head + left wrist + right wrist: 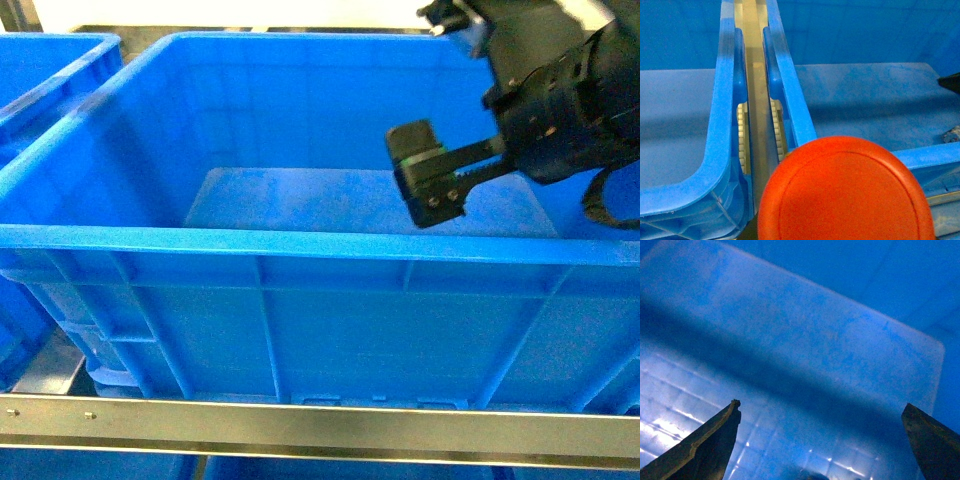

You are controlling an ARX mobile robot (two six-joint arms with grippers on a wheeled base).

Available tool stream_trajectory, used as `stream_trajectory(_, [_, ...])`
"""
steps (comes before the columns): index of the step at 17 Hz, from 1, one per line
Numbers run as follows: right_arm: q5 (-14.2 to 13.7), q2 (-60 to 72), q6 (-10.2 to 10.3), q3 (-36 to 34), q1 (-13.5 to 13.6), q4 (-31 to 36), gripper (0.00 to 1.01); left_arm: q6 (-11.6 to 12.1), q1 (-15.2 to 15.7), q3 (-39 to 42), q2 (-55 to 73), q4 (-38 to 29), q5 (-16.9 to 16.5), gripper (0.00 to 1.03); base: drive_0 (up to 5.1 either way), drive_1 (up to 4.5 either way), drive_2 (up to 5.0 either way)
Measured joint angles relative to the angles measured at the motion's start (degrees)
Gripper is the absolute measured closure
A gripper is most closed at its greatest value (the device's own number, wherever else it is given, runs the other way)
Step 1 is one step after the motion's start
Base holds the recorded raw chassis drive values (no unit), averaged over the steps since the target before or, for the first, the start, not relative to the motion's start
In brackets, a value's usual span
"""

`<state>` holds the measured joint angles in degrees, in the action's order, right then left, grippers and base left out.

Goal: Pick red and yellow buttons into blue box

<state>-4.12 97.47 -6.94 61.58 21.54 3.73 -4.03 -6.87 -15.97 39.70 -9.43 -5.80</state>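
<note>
Just right of our left tool, which seemingly grips the red button (845,192), lies the box (875,100), so that arm drops next; our right tool (820,440) hangs inside, spread empty.

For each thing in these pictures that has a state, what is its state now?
blue box: upright, open at the top, a small dark and grey thing inside.
right gripper: open, nothing between its fingers, inside the box above the floor.
red button: close under the left wrist camera, beside the box's corner; the grip itself is hidden.
</note>
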Motion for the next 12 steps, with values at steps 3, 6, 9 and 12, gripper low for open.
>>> stream_trajectory(3, [2.5,-9.7,-3.4,-4.3,-5.3,4.3,0.03,0.0,0.0,0.0,0.0,0.0,0.0,0.78,0.0,0.0,0.0])
stream_trajectory(6, [2.4,-20.5,-7.6,-12.9,-10.6,10.5,0.03,0.0,0.0,0.0,0.0,0.0,0.0,0.78,0.0,0.0,0.0])
stream_trajectory(9, [2.9,-28.3,-8.3,-19.5,-14.7,14.4,0.03,0.0,0.0,0.0,0.0,0.0,0.0,0.78,0.0,0.0,0.0])
stream_trajectory(12, [4.2,-45.8,-1.7,-32.2,-23.3,18.0,0.03,0.0,0.0,0.0,0.0,0.0,0.0,0.78,0.0,0.0,0.0])
